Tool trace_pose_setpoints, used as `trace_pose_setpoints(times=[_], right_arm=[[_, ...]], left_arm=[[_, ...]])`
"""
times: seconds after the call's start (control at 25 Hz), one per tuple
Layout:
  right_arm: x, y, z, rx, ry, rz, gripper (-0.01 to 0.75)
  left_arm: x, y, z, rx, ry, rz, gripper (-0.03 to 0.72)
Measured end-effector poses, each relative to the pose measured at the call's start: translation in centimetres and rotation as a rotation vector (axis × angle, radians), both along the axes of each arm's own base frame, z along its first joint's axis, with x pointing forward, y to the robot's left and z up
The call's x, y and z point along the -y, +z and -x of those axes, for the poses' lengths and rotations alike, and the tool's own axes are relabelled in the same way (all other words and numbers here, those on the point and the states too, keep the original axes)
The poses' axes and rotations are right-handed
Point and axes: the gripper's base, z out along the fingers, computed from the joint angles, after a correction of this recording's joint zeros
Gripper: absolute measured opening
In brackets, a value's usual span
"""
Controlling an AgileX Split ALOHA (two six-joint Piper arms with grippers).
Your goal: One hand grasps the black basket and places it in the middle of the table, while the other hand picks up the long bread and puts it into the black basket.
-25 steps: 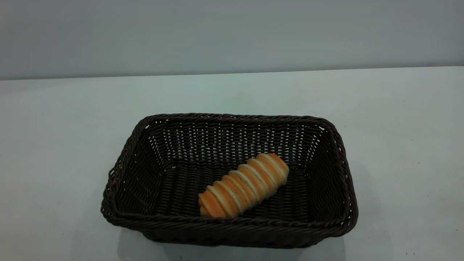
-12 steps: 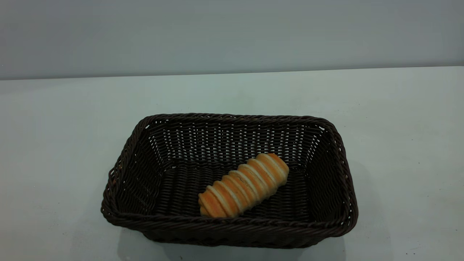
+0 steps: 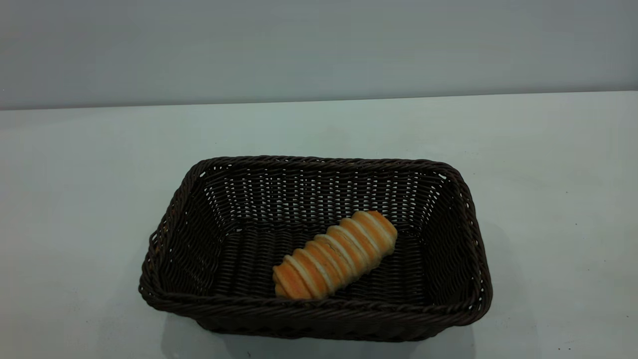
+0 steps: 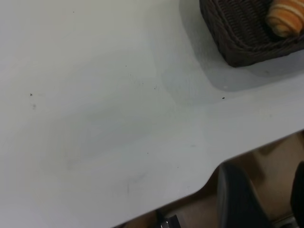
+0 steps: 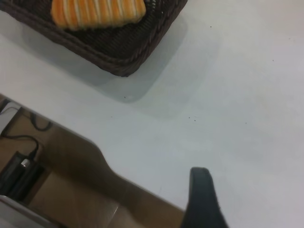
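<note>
The black basket (image 3: 316,249) stands on the white table (image 3: 75,199), in the middle. The long bread (image 3: 335,256) lies slantwise on the basket floor, toward the front. Neither arm shows in the exterior view. The left wrist view shows one corner of the basket (image 4: 247,38) with an end of the bread (image 4: 285,19). My left gripper (image 4: 268,194) is open and empty over the table's edge, far from the basket. The right wrist view shows the basket's corner (image 5: 128,52) and the bread (image 5: 97,12). My right gripper (image 5: 242,209) hangs empty near the table's edge; one finger (image 5: 202,197) shows alone.
The table's edge (image 4: 204,185) runs through both wrist views, with brown floor beyond it. Cables and a dark device (image 5: 19,166) lie below the edge in the right wrist view. Bare tabletop lies on all sides of the basket.
</note>
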Motion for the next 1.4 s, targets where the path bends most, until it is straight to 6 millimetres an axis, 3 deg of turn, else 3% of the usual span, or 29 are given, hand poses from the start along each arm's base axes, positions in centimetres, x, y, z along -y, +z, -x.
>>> trace_pose_setpoints(times=[0.28,0.52,0.72,1.4], right_arm=[[0.1,0.0,0.1,0.008,-0.014,-0.005,0.549],[0.4,0.0,0.3,0.027,-0.232,-0.014,0.548],[0.6,0.1,1.6,0.118,-0.311,-0.037,0.547],[0.6,0.0,2.3,0.161,-0.354,-0.05,0.547]], left_arm=[[-0.2,0.0,0.7,0.051,0.043,0.018,0.321],[-0.2,0.0,1.3,0.093,0.226,0.024,0.321],[-0.2,-0.1,2.0,0.136,0.325,0.028,0.321],[-0.1,-0.1,2.0,0.138,0.339,0.027,0.321]])
